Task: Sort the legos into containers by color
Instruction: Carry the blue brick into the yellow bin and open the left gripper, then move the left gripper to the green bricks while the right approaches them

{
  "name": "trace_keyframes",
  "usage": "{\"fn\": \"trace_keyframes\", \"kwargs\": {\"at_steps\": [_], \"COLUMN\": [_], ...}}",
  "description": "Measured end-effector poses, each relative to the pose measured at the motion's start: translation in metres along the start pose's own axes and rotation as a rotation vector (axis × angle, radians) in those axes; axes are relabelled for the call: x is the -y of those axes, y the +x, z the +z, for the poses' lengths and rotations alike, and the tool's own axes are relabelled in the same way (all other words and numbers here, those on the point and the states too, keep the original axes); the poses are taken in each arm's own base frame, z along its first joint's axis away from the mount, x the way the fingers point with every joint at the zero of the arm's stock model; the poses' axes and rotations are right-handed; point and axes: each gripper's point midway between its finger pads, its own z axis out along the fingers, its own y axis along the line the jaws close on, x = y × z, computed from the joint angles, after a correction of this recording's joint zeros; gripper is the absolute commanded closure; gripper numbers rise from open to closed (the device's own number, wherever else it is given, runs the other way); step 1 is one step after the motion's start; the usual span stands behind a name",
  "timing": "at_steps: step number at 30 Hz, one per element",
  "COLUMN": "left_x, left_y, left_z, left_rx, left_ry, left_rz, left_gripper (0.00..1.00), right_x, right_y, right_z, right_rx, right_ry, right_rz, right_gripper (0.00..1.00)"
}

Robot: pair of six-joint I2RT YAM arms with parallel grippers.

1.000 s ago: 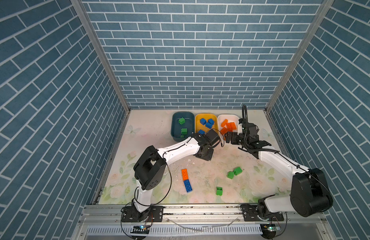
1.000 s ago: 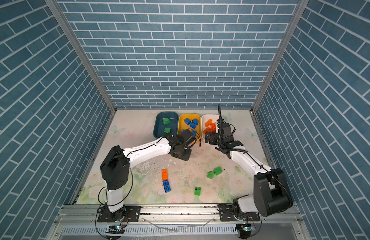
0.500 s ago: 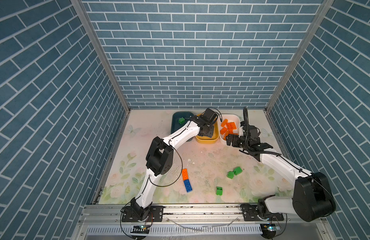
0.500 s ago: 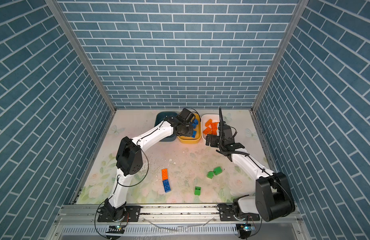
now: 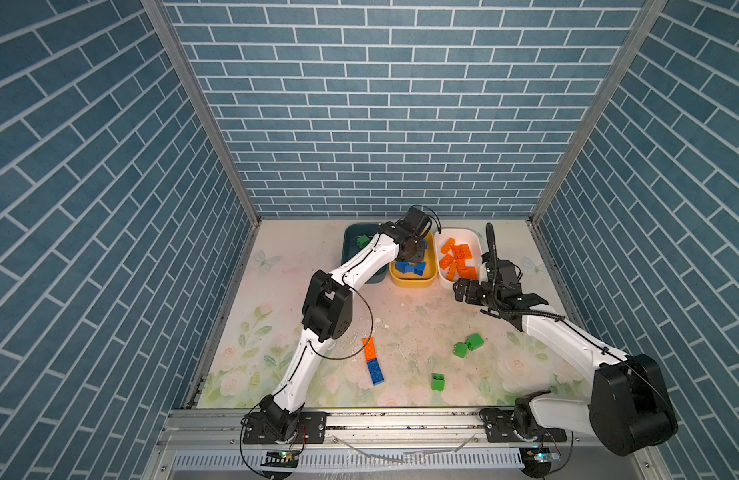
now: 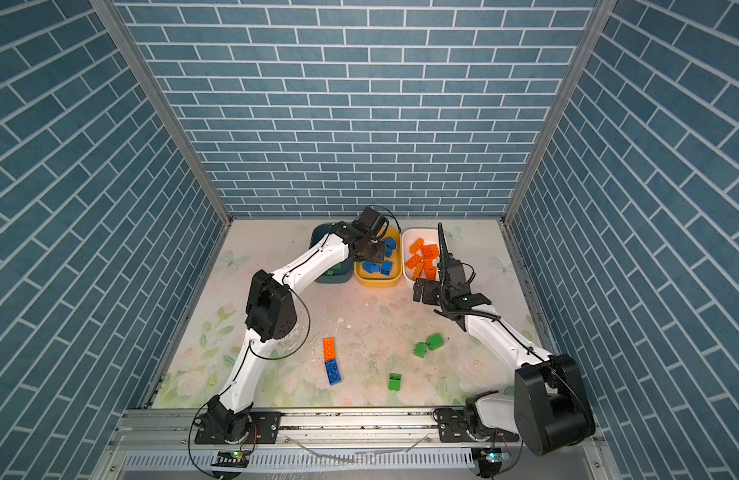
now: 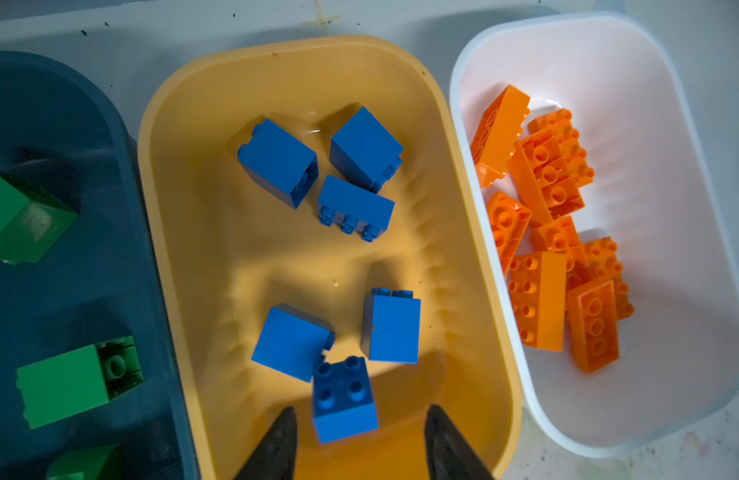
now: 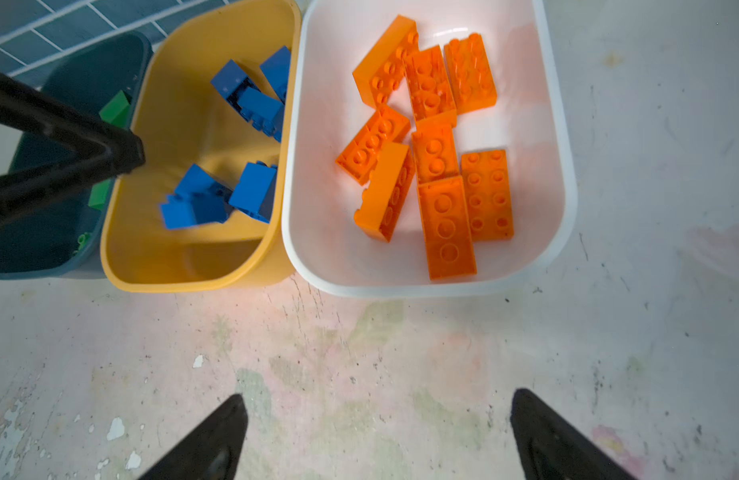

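Even overhead light fills the scene, casting soft shadows. In the left wrist view one blue brick [image 7: 343, 401] is blurred.

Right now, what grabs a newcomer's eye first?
At the back: green bricks in the teal tub, blue bricks in the yellow tub, orange bricks in the white tub. The left gripper hangs open over the yellow one, a blue brick untouched between its jaws. Five unsorted bricks lie on the table in front.

We are seeing the left arm [image 5: 370, 255] lying across the teal tub [image 5: 350, 249] and hanging over the yellow tub [image 5: 413, 284], blocking both from above. The white tub [image 5: 463, 230] is standing open, and bare table [image 5: 413, 320] is stretching between tubs and loose bricks [image 5: 475, 341].
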Motion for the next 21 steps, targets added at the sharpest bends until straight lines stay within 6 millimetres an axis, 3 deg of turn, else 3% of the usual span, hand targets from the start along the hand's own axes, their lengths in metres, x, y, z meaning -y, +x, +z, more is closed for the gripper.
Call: {"fn": "trace_keyframes", "kwargs": {"at_steps": [9, 16, 21], "left_x": [-0.001, 0.013, 0.032], "left_y": [0.015, 0.028, 0.070], "left_z": [-0.009, -0.057, -0.086], "left_rx": [-0.009, 0.058, 0.067], "left_ry": [0.023, 0.095, 0.135], "left_rz": [0.007, 0.050, 0.152], "left_gripper": [0.19, 0.06, 0.01], "right_x": [0.005, 0.009, 0.019], "right_y": [0.015, 0.029, 0.054], "right_z": [-0.014, -0.023, -0.025], "right_rx": [-0.053, -0.092, -0.130], "right_ry": [0.018, 0.032, 0.049], "right_rz": [0.000, 0.000, 0.033], "right_gripper": [0.01, 0.01, 0.01]}}
